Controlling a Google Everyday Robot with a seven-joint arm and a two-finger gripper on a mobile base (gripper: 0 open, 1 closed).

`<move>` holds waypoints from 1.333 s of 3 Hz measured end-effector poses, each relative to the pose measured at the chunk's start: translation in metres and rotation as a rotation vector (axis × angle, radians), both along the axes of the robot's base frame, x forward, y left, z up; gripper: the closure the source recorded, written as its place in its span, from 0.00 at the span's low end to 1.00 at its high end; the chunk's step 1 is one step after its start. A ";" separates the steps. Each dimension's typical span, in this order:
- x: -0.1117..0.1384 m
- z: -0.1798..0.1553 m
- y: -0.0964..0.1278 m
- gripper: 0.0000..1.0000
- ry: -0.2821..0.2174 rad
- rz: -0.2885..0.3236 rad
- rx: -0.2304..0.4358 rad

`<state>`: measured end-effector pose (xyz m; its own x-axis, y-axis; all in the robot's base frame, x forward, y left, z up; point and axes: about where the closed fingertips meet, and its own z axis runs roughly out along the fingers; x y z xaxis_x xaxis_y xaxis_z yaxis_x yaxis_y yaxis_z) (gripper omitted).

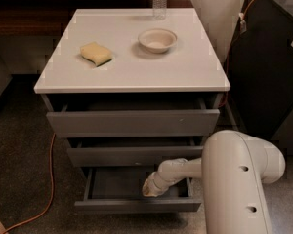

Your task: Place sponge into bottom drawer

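The sponge [96, 53], a pale-yellow, wavy-sided block, lies on the left of the white bench [136, 74], apart from the bowl [157, 39]. Further right and nearer, the gripper [150, 189] dips into the pulled-out bottom drawer [136, 206]. The gripper is shut.

An office-like room: carpet [19, 145], white-topped cabinet [136, 69], orange cable [52, 169]; the claw [149, 190] sits inside the bottom drawer [136, 206].
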<state>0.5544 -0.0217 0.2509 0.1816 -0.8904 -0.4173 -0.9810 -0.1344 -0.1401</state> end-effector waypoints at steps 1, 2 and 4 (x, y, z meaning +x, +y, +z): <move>0.009 -0.022 0.001 1.00 -0.035 -0.041 -0.010; 0.020 -0.040 0.004 1.00 -0.048 -0.074 -0.015; 0.031 -0.073 0.009 1.00 -0.029 -0.104 -0.023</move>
<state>0.5852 -0.0128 0.1781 0.0991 -0.9144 -0.3925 -0.9854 -0.0354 -0.1664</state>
